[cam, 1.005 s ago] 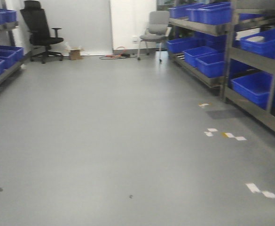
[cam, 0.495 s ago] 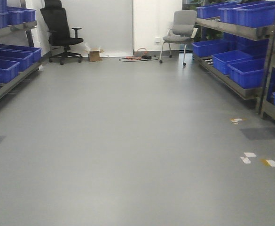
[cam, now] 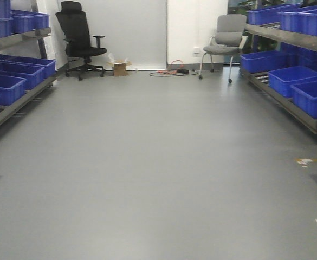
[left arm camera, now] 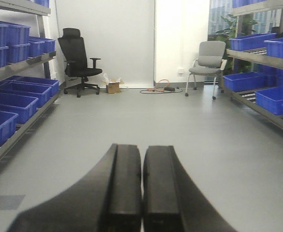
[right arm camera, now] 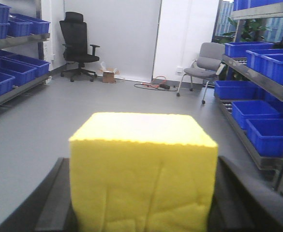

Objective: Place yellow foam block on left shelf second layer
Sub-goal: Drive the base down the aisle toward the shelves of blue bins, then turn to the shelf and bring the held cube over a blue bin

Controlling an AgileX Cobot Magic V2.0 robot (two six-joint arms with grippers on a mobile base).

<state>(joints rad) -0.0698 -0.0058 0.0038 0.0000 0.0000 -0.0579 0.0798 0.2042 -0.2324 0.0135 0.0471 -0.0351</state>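
Right wrist-mounted view: yellow foam block (right arm camera: 142, 174) is clamped between the fingers of the right hand (right arm camera: 146, 208) and fills the frame from centre to 6 o'clock. Left wrist-mounted view: left hand (left arm camera: 142, 193) is clenched, fingers pressed together, nothing held. Exterior view: left shelf (cam: 31, 96) with blue bins (cam: 6, 86) is recorded at 9 o'clock, black office chair (cam: 81, 38) at 11 o'clock, grey chair (cam: 226, 38) at 1 o'clock.

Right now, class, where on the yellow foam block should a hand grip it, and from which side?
Grip the yellow foam block by its two flat, parallel side faces, coming from behind at mid-height. It sits square and near-cubic, and the right hand flanks it that way.
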